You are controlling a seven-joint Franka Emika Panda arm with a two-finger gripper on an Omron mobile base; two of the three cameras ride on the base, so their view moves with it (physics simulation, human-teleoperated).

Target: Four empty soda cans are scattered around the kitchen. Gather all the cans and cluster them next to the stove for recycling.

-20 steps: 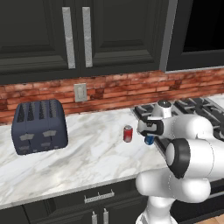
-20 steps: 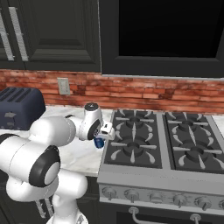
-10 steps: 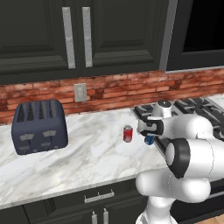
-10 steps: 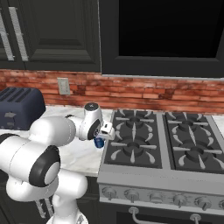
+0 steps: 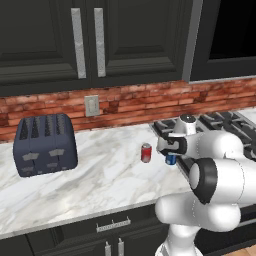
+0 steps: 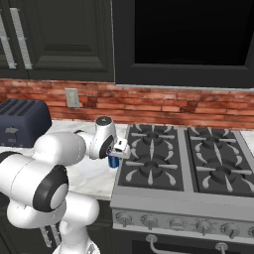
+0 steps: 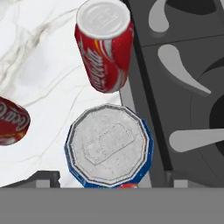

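free: wide bare surface (image 5: pixel 100 175) between toaster (image 5: pixel 45 145) and red can (image 5: pixel 146 152) | blocked: blue can (image 5: pixel 171 159) against stove (image 6: pixel 183 173) edge, red cans close beside it | overhead: cabinets (image 5: pixel 90 40)

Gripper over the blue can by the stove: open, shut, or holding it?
Gripper: open, its fingers apart either side of the upright blue can on the counter by the stove; not gripping it.

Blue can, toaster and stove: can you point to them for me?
blue can (image 7: pixel 109 148), hand view, on its silver top.
toaster (image 5: pixel 45 145), left base view, on its front side.
stove (image 6: pixel 163 201), right base view, on its steel front edge.
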